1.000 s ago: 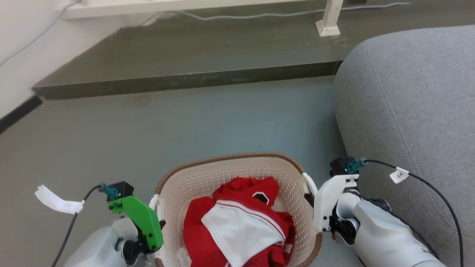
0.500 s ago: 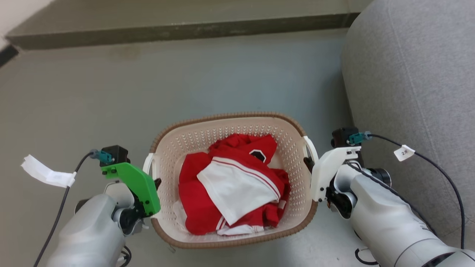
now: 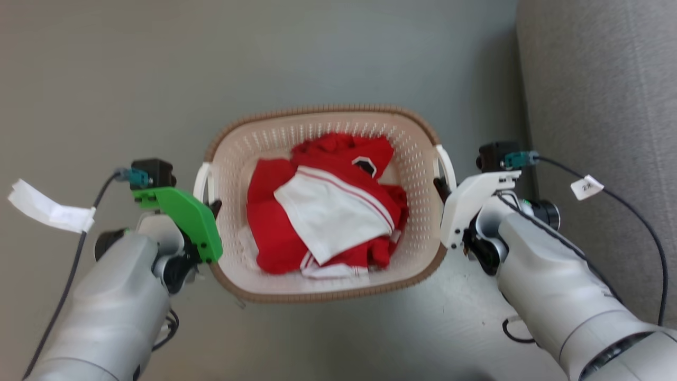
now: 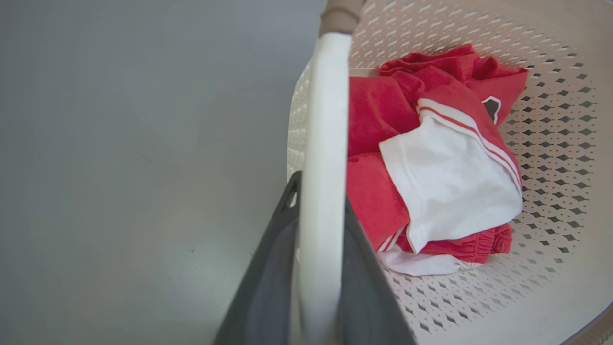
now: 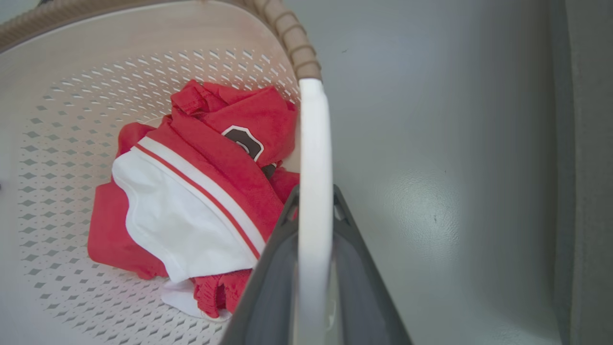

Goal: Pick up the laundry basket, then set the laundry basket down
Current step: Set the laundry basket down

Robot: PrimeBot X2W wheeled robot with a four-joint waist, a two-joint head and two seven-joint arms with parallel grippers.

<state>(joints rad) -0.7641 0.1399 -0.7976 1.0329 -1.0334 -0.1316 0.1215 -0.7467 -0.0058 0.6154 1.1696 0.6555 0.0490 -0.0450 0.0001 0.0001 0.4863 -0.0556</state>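
White handles (image 3: 447, 164) look thin: left tool (image 4: 318, 225) and right tool (image 5: 313, 211) each clamp one. Uneven arm motion could tilt the laundry basket (image 3: 317, 111) or slip a grip.

Pale grey rounded forearms (image 3: 106, 307); a green bracket (image 3: 182, 214) on the left wrist, a white bracket (image 3: 465, 206) on the right. Tagged black cables (image 3: 634, 217) leave teal connectors (image 3: 515, 159). The left pincer (image 4: 318, 191) and right pincer (image 5: 313, 191) have dark grey fingers (image 4: 263, 297).

Soft, even light, rather dim — the floor (image 3: 106, 79) reads flat grey in the head view, with a dull shadow along the sofa (image 3: 597, 106) at the right. A pale sheen lies right of centre in the right wrist view. Both wrist views bow the laundry basket (image 4: 550, 120) toward the edges. The handle (image 4: 323, 143) and dark fingers (image 4: 268, 287) at bottom centre are out of focus.
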